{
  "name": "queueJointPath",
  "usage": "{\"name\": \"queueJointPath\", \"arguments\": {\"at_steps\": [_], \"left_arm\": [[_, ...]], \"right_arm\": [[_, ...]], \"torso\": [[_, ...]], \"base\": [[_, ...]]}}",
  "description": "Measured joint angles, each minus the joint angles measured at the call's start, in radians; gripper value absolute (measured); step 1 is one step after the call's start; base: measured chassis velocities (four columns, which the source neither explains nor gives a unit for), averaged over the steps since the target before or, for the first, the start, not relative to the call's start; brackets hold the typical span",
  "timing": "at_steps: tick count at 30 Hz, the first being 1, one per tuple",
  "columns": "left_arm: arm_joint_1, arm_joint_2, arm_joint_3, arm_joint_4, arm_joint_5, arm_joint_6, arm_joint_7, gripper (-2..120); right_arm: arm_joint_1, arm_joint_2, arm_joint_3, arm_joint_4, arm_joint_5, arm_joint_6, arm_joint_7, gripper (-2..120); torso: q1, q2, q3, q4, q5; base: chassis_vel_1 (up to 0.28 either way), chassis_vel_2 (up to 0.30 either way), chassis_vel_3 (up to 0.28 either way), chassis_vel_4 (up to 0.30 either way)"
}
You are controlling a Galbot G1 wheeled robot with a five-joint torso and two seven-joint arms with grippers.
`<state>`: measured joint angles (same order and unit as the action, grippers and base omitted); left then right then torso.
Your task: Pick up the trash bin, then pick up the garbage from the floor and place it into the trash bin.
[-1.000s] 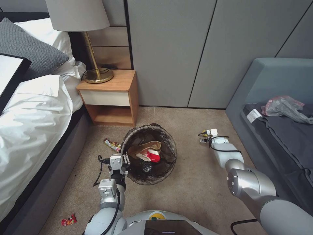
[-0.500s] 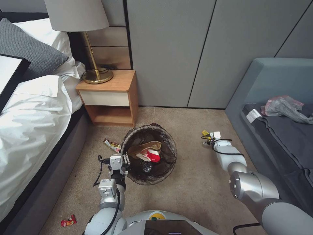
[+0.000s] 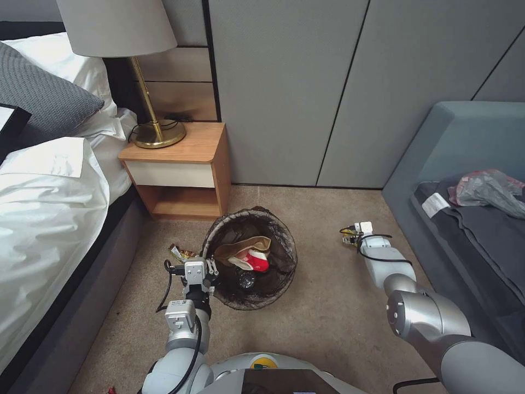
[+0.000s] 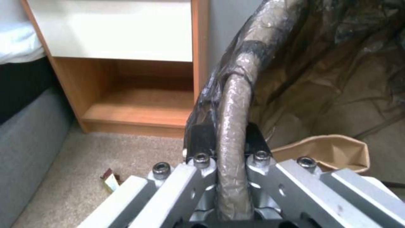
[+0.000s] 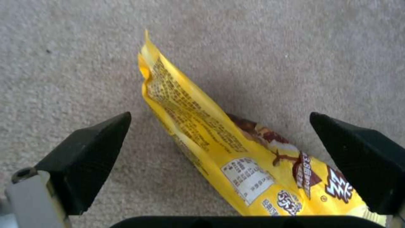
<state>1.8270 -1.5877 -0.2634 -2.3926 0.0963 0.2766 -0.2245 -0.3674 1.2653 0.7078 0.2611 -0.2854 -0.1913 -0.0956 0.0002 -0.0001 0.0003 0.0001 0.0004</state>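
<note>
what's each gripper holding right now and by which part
Left gripper is shut on the trash bin, clamping its bag-covered rim. Right gripper holds nothing; it is open around the yellow snack packet.

floor: beige carpet point(image 3: 328, 306) | on it: yellow snack packet point(image 5: 236, 158); small wrapper point(image 3: 182, 252)

Both arms are silver-grey metal with rounded joint housings and black cables looped along the wrists. The left tool point(image 3: 209, 266) has flat aluminium links fastened with hex-socket screws and black finger pads point(image 4: 199, 139); a small label marks its wrist. The right tool point(image 5: 219, 164) carries broad black wedge-shaped fingers point(image 5: 90, 158) — matte, on a pale grey mount.
</note>
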Motion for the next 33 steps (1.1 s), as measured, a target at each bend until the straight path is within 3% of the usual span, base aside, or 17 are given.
{"name": "queueJointPath", "arguments": {"at_steps": [28,33], "left_arm": [[0.000,0.000,0.000,0.000,0.000,0.000,0.000,0],[0.000,0.000,0.000,0.000,0.000,0.000,0.000,0]], "right_arm": [[0.011,-0.016,-0.007,-0.002,0.005,-0.005,-0.008,100],[0.007,-0.013,-0.006,-0.002,0.010,-0.008,-0.008,91]], "torso": [[0.000,0.000,0.000,-0.0004,-0.0006],[0.000,0.000,0.000,-0.0003,-0.0004]], "base": [[0.003,-0.002,-0.004,0.003],[0.000,0.000,0.000,0.000]]}}
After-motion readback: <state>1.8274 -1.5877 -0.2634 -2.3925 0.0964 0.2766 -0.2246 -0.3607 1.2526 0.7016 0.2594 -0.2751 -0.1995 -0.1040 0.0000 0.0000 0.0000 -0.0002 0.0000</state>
